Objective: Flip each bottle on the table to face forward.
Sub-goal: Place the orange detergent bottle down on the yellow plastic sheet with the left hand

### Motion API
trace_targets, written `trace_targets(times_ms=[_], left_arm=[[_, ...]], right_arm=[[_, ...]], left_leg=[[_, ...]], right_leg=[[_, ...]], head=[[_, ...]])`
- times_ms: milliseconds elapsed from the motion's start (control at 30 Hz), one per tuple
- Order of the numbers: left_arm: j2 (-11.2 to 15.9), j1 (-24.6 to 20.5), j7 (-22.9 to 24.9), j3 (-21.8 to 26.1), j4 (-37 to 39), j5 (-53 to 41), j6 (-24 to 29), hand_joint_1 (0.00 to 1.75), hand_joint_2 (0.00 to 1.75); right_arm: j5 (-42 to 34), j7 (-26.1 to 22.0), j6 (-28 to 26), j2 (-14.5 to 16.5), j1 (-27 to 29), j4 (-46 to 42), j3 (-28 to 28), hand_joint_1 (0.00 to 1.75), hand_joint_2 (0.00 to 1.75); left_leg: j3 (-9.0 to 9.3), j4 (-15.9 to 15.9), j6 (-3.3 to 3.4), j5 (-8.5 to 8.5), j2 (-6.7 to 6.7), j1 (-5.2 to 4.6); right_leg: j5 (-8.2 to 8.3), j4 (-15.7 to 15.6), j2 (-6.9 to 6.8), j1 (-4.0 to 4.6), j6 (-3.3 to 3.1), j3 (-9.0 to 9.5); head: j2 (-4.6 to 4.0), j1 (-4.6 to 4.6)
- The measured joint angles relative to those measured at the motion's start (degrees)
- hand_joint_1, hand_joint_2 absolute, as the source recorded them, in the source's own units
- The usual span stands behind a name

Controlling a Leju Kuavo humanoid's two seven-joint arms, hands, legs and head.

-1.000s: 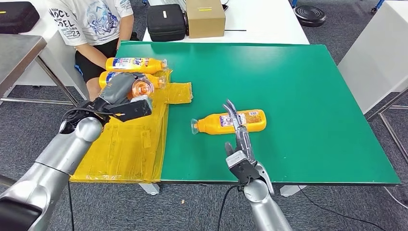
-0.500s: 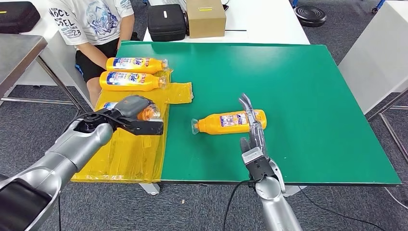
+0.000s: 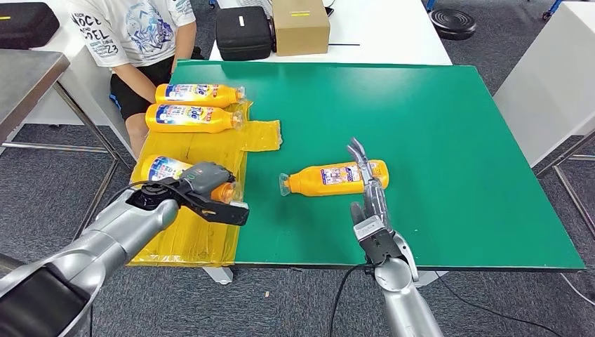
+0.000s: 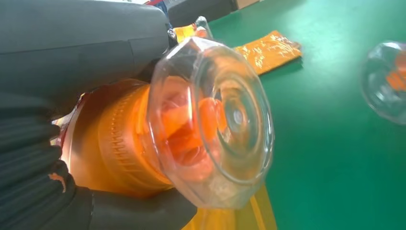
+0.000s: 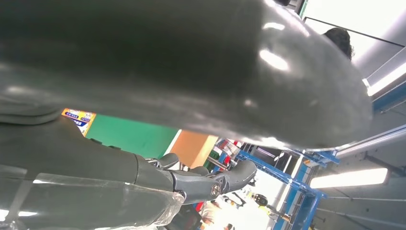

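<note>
The left hand (image 3: 207,188) grips a bottle (image 3: 163,169) at its neck, at the lower left of the head frame, over the yellow sheet (image 3: 189,225). The left wrist view confirms the hold: thumb and dark fingers (image 4: 139,213) close around the orange neck just behind the clear cap (image 4: 215,120). The bottle's blue label faces up and its body points toward the frame's left edge.

Two more bottles lie side by side at the upper left, the far bottle (image 3: 198,93) on the green table (image 3: 435,126) and the near bottle (image 3: 191,118) with its cap end on the sheet, both labels up. A fourth, the centre bottle (image 3: 335,177), lies at mid-frame with its cap to the left.

The right hand (image 3: 370,193) reaches over the centre bottle's right end, fingers extended. Whether they touch the bottle, or are spread or together, cannot be told.

A person (image 3: 133,42) sits at the upper left, just behind the two bottles.

Risks, as judged:
- The neck hold leaves the heavy body unsupported; the bottle may swing or slip on release.
- The loose sheet may let it roll off the table's near edge.
- A glancing push by the right hand may roll the round centre bottle away.
</note>
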Motion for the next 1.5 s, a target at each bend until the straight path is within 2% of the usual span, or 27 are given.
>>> trace_targets(times_ms=[400, 633, 833, 900, 933, 1033, 1067, 1100, 1500], left_arm=[[-2.2, 1.1, -0.4, -1.3, 2.5, 1.6, 0.1, 1.75, 1.75], [-2.3, 3.4, -0.3, -1.8, 4.1, 1.3, 3.9, 1.75, 1.75], [-3.0, 3.9, 0.9, -2.1, 5.1, 0.4, 4.5, 1.75, 1.75], [-3.3, 3.9, 1.0, -2.3, 5.4, 0.2, 4.5, 1.63, 1.75], [-3.3, 3.9, 1.1, -2.3, 5.6, 0.1, 4.5, 1.46, 1.75], [-3.6, 3.9, 1.2, -2.4, 6.0, 0.0, 4.5, 0.37, 1.75], [-3.7, 3.9, 1.2, -2.4, 6.1, 0.0, 4.4, 0.12, 1.75], [-3.8, 3.9, 1.2, -2.4, 6.2, 0.0, 4.4, 0.07, 1.75], [-4.4, 3.9, 1.2, -2.3, 6.9, 0.1, 4.3, 0.03, 1.75]], right_arm=[[0.6, 0.0, 0.0, 0.0, -0.1, 0.3, 0.0, 0.00, 0.00], [-0.1, 0.0, -0.1, -0.1, 0.0, 0.9, 0.4, 0.00, 0.00], [-0.3, 0.0, 0.0, -0.1, -1.4, 1.8, 0.3, 0.00, 0.00], [-0.3, 0.0, 0.1, -0.1, -1.5, 2.0, 0.3, 0.00, 0.00], [-0.3, 0.0, 0.2, -0.1, -1.5, 2.1, 0.3, 0.00, 0.00], [-0.4, 0.0, 0.4, -0.1, -1.5, 2.3, 0.3, 0.00, 0.00], [-0.4, 0.0, 0.4, -0.1, -1.5, 2.3, 0.3, 0.00, 0.00], [-0.4, 0.0, 0.4, -0.1, -1.5, 2.4, 0.3, 0.00, 0.00], [-0.5, 0.0, 0.5, -0.2, -1.5, 2.7, 0.3, 0.00, 0.00]], left_leg=[[0.00, 0.0, 0.00, 0.00, -0.01, 0.00], [0.04, 0.0, 0.00, -0.01, 0.01, 0.00], [0.13, 0.0, -0.01, 0.00, 0.01, 0.00], [0.16, 0.0, -0.01, 0.00, 0.00, 0.00], [0.17, 0.0, -0.01, 0.00, 0.01, 0.00], [0.18, 0.0, -0.01, -0.01, 0.01, 0.00], [0.19, 0.0, -0.01, -0.01, 0.01, 0.00], [0.19, 0.0, -0.01, -0.01, 0.01, 0.00], [0.23, 0.0, -0.01, -0.01, -0.01, 0.00]], right_leg=[[0.00, 0.0, -0.01, 0.00, 0.00, 0.03], [0.00, 0.0, -0.01, 0.00, 0.00, 0.05], [0.00, 0.0, 0.00, 0.00, 0.00, 0.14], [0.00, 0.0, -0.01, 0.00, 0.00, 0.18], [0.00, 0.0, -0.01, 0.00, 0.00, 0.19], [0.00, 0.0, 0.00, 0.00, -0.01, 0.20], [0.00, 0.0, 0.00, 0.00, -0.01, 0.20], [0.00, 0.0, -0.01, 0.00, -0.01, 0.20], [0.00, 0.0, -0.01, 0.00, -0.01, 0.27]], head=[[0.00, -0.01], [0.00, -0.01], [0.00, -0.01], [0.00, -0.01], [0.00, -0.01], [0.00, -0.01], [0.00, -0.01], [0.00, -0.01], [0.00, -0.01]])
